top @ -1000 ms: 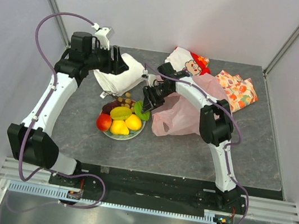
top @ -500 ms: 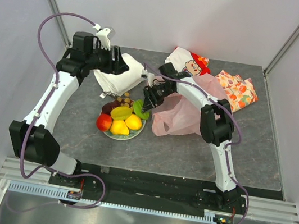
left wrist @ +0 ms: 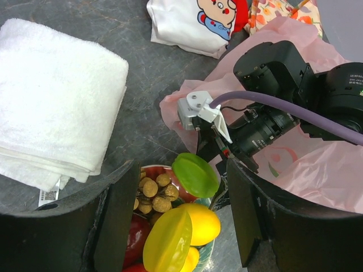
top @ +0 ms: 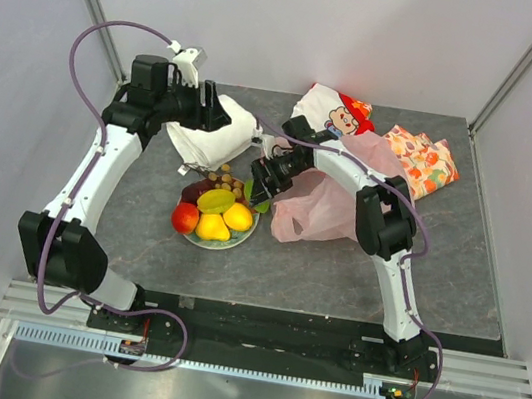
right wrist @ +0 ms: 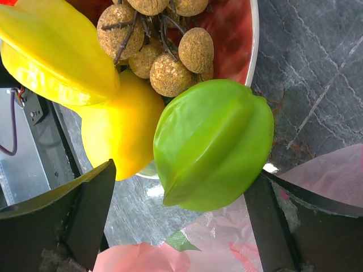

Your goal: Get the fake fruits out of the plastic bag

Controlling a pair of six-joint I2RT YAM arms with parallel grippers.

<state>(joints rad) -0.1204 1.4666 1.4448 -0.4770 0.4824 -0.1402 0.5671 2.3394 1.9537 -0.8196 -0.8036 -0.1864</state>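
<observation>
As the green fruit (right wrist: 212,144) sits: tipped on the rim of the plate (right wrist: 252,34), against the yellow pieces (right wrist: 122,133) and the brown bunch (right wrist: 170,73), out of the bag (top: 320,208).
Right gripper (top: 262,174): fingers spread to either side of the green fruit, not pinching it (a gap shows on one side), low so the piece lands among the others.
Left gripper (left wrist: 181,218): fingers wide apart, holding nothing, hovering above the plate near the white towel (left wrist: 51,96), probably to stay out of the other's way.
Bag: crumpled just beside the plate; whether fruit remains inside cannot be told.

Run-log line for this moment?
right end effector: open around green plastic starfruit | starfruit: at red plate rim | left end effector: open, empty | pink plastic bag: beside plate
</observation>
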